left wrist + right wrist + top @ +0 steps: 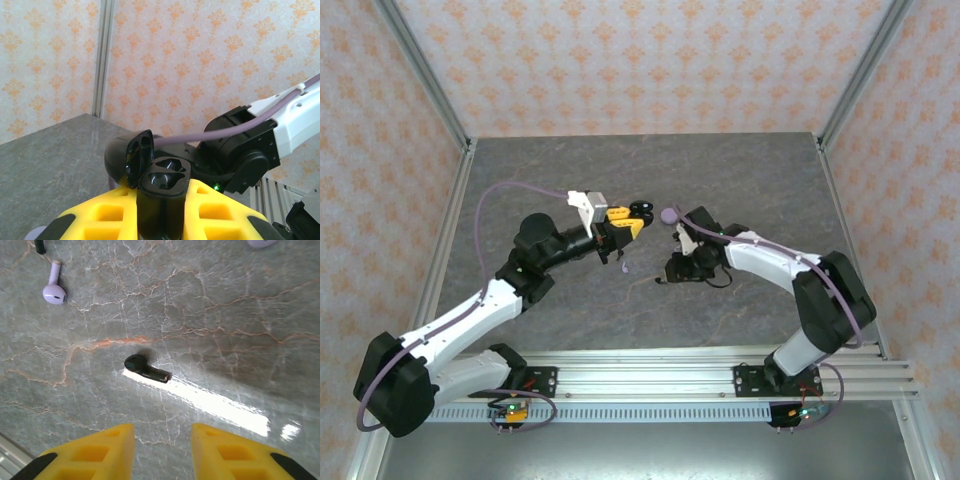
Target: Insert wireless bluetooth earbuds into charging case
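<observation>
My left gripper (631, 219) is shut on the black charging case (162, 197), held above the table with its lid (129, 156) swung open to the left. Both sockets in the case are empty. In the right wrist view a black earbud (146, 368) lies on the stone table, a little ahead of my right gripper (163, 442). That gripper is open, with bare table between its yellow fingers (102, 450). A pale lilac earbud (54, 289) lies farther off at the upper left. In the top view my right gripper (672, 270) points down at the table centre.
A round lilac puck (668, 214) sits between the two grippers near the case. Another lilac piece (260, 242) and a small black item (40, 246) touch the top edge of the right wrist view. Patterned walls and metal posts (430, 75) enclose the grey table (740, 170).
</observation>
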Robot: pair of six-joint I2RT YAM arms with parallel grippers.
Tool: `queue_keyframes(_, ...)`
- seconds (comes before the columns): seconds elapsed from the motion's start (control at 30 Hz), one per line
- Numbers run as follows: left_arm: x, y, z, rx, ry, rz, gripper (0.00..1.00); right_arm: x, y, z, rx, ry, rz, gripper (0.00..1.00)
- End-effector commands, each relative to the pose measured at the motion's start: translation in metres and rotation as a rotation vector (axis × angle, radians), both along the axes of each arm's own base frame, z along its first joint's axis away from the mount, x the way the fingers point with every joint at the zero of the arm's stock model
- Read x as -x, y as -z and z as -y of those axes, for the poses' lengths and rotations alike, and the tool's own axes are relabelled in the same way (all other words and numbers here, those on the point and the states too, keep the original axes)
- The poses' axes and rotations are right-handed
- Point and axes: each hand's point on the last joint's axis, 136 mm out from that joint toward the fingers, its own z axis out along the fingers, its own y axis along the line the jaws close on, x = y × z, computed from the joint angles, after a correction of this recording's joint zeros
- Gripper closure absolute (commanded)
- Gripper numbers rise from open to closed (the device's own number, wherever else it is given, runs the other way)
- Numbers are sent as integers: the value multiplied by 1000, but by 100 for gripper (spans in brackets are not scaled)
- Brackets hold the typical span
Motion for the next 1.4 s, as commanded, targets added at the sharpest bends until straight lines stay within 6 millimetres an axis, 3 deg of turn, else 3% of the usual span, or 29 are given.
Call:
queue_keyframes(0.0,3,-7,-3,18,-18,7,86,-5,0,-13,-8,-40,21,66)
queue_keyframes(0.37,1,-7,-3,7,-27,2,86,-6,25,-18,95,-94,11,65)
queue_keyframes(0.9,1,-7,-5,0,-37,-5,86,-21,38,-23,180,-78,47,62)
queue_keyframes(1.37,2,-6,-8,-9,-51,-8,86,-34,36,-27,163,20,71,73)
